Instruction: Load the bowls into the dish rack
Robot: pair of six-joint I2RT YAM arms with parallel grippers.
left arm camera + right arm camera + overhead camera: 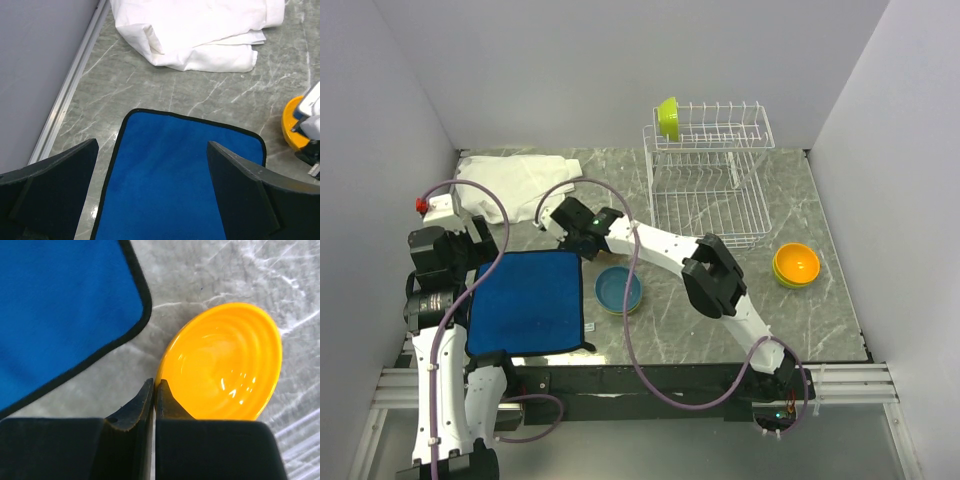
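My right gripper [155, 385] is shut on the near rim of a yellow-orange bowl [225, 360], which sits on the marble table just off the blue mat's far right corner. That bowl also shows in the left wrist view [291, 131]; in the top view the right gripper [582, 243] hides it. My left gripper [152, 185] is open and empty above the blue mat. A blue bowl [618, 290] lies right of the mat. An orange bowl [795, 265] sits at the right. A lime green bowl [668, 118] stands on edge in the upper shelf of the white wire dish rack [715, 190].
A blue cloth mat [525, 300] lies at the front left, also seen in the left wrist view [170, 170]. A folded white cloth [520, 175] lies at the back left. White walls enclose the table on three sides.
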